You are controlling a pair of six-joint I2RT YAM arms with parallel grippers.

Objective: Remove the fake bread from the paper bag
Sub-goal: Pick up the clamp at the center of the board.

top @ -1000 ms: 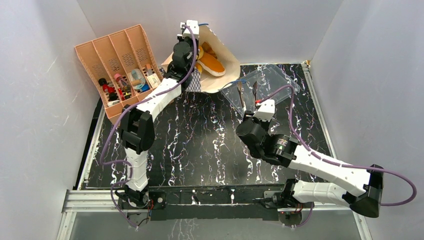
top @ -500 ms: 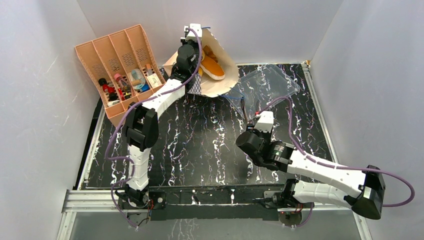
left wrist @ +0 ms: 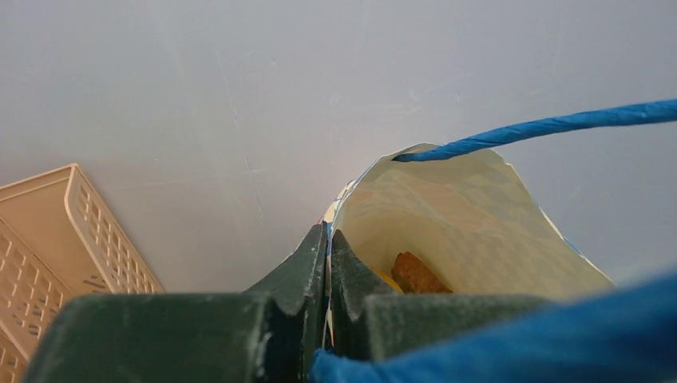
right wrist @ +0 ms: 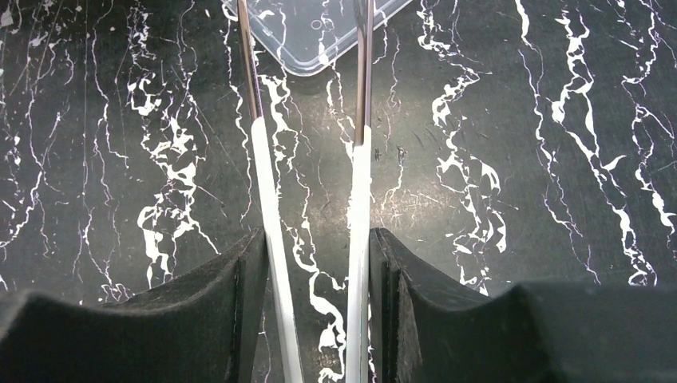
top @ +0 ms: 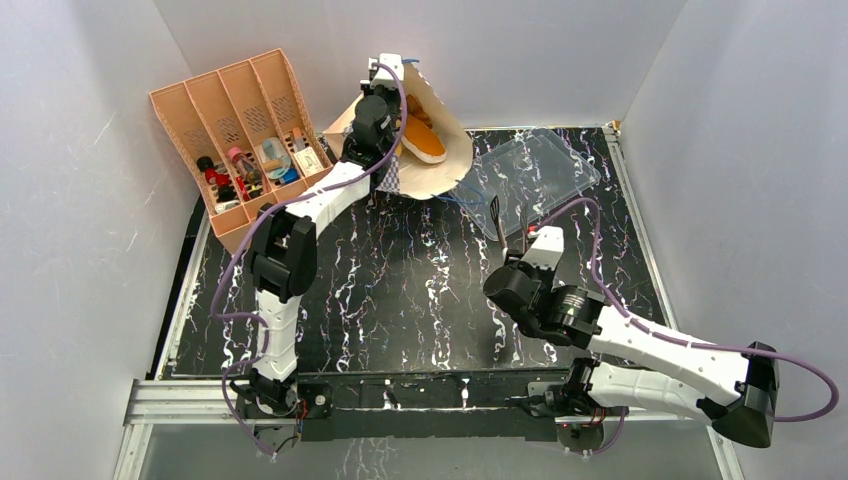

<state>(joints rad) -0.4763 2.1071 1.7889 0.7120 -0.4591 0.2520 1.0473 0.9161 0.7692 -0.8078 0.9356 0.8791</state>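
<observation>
The paper bag (top: 452, 168) mouth gapes open, flanked by orange organiser (top: 200, 112) and clear tray (top: 545, 165).

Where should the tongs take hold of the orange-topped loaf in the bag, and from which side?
Probably across the narrow middle of the loaf, tongs entering through the open mouth of the paper bag from the right: it lies lengthwise, top exposed.

The metal tongs (right wrist: 359, 191) sit gripped in the right claw (right wrist: 317, 235), and a clear plastic tray (right wrist: 311, 24) lies just ahead of it. An orange slotted organiser (left wrist: 48, 231) stands left of the left claw (left wrist: 328, 235).
</observation>
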